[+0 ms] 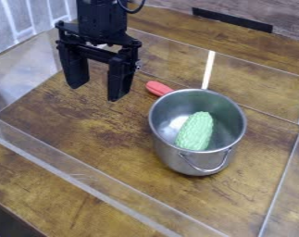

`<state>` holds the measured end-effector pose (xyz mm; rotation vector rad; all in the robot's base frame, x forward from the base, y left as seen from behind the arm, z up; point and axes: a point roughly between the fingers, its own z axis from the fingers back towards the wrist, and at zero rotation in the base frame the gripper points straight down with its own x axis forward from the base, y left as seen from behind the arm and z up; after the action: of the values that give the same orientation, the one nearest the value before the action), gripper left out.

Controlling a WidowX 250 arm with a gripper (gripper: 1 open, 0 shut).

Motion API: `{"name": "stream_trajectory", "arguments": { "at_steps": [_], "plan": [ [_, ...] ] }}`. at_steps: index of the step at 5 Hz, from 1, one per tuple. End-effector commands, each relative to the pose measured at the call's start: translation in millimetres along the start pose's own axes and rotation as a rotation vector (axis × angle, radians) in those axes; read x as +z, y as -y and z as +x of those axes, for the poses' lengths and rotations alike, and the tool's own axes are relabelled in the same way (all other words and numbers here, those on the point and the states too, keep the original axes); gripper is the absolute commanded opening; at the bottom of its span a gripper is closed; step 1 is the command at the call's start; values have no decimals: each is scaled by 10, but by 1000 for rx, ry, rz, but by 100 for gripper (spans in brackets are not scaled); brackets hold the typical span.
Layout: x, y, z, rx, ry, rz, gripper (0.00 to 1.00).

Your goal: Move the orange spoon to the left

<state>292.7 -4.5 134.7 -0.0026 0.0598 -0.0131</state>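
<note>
One orange spoon [156,89], only its red-orange end showing, lies on the table [65,130] just behind the one steel pot [196,130], bowl hidden. One green knobbly thing [196,131] inside the pot. My gripper [94,81] hangs left of the spoon, jaws wide, empty.

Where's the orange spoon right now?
Camera view: the orange spoon lies on the table just upper-left of the steel pot, right of the open gripper; only its orange end shows.
</note>
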Motion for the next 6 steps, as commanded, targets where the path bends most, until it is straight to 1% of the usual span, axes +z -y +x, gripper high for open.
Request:
{"name": "stream_trajectory", "arguments": {
  "at_steps": [1,2,3,4,5,6],
  "plan": [
    [-56,-61,46,31,-22,-4,100],
    [16,-71,335,24,16,6,100],
    [137,21,624,-22,60,16,100],
    [245,143,872,-81,110,31,100],
    [287,127,1006,-122,142,33,100],
    [298,86,1064,-145,151,36,100]
  ]
}}
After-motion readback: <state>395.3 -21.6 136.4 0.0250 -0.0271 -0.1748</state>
